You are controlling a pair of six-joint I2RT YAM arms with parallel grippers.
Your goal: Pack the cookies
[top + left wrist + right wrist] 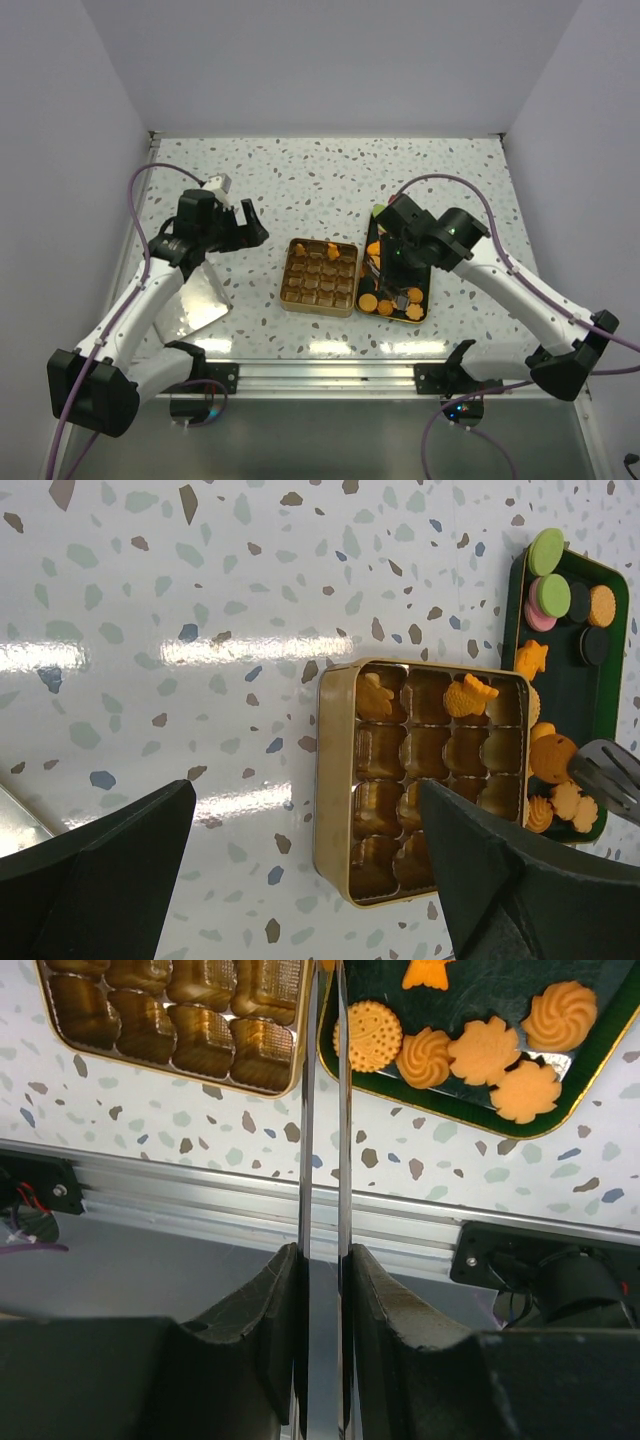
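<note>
A gold tin (pixel 320 277) with a grid of cups holds two cookies (pixel 468 696) in its far row. More cookies (pixel 370 302) lie in the near end of the dark green tray (pixel 428 300) beside it, seen close up as round, swirl and flower cookies (pixel 482 1050). My right gripper (pixel 392 262) hovers over that tray, its fingers (pixel 375 1290) pressed on the two thin blades of metal tongs (pixel 343 1110). The tongs' tip (pixel 610 778) hangs by a round cookie; an orange cookie shows between its blades. My left gripper (pixel 305 800) stands wide open and empty, left of the tin.
The tin's silver lid (pixel 200 300) lies at the left by the left arm. Green and pink macarons (pixel 548 552) and dark biscuits sit at the tray's far end. An aluminium rail (pixel 320 375) runs along the table's near edge.
</note>
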